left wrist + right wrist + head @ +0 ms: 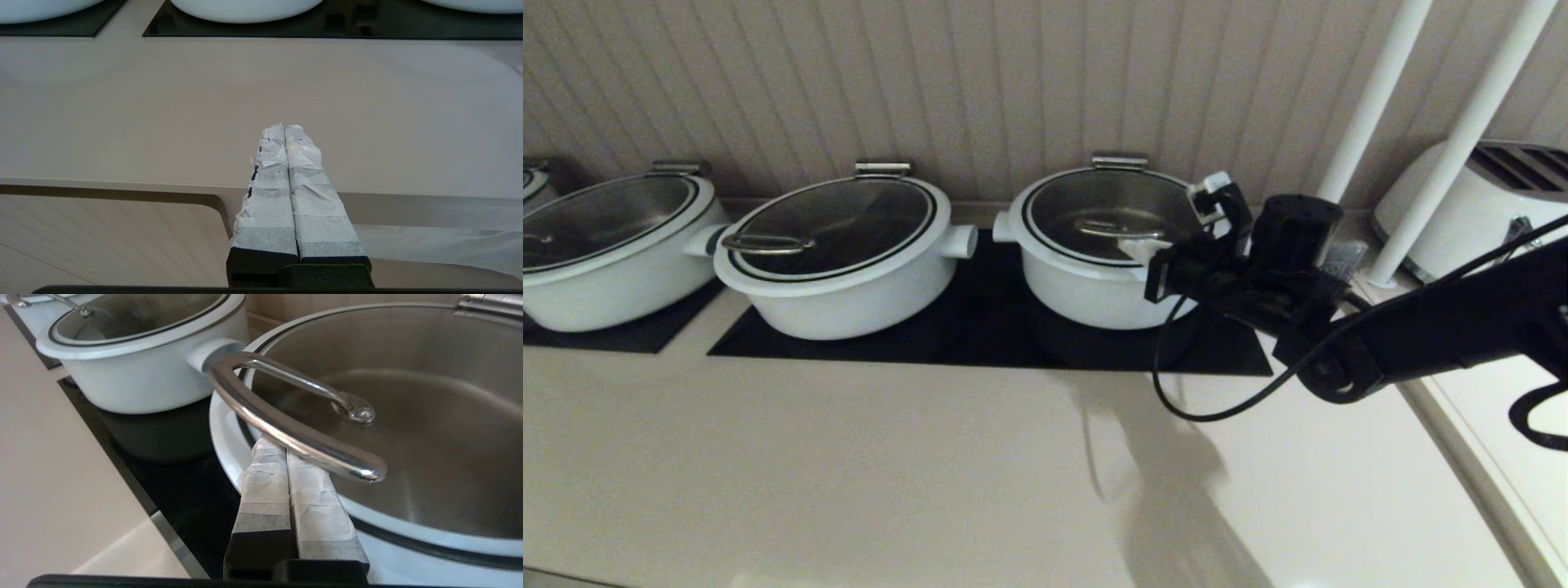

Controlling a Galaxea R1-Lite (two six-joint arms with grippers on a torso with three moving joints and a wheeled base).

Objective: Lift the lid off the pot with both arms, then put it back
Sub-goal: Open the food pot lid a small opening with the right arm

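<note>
The pot (1086, 294), deep and white with a steel inner bowl, stands at the right end of the black cooktop. The glass lid (1094, 204) sits on it, with its arched steel handle (1107, 229) in the middle. My right gripper (1137, 247) reaches over the pot's front right rim. In the right wrist view the right gripper (285, 451) is shut, its taped fingers (265, 486) pressed together with their tips tucked under the lid's handle (294, 435), above the pot's rim (229, 445). My left gripper (284, 127) is shut and empty over the counter's front edge, out of the head view.
One wider white pot with a glass lid stands to the left on the black cooktop (980, 343). A white toaster (1478, 196) and two white poles (1372, 98) are at the right. The beige counter (849, 474) lies in front.
</note>
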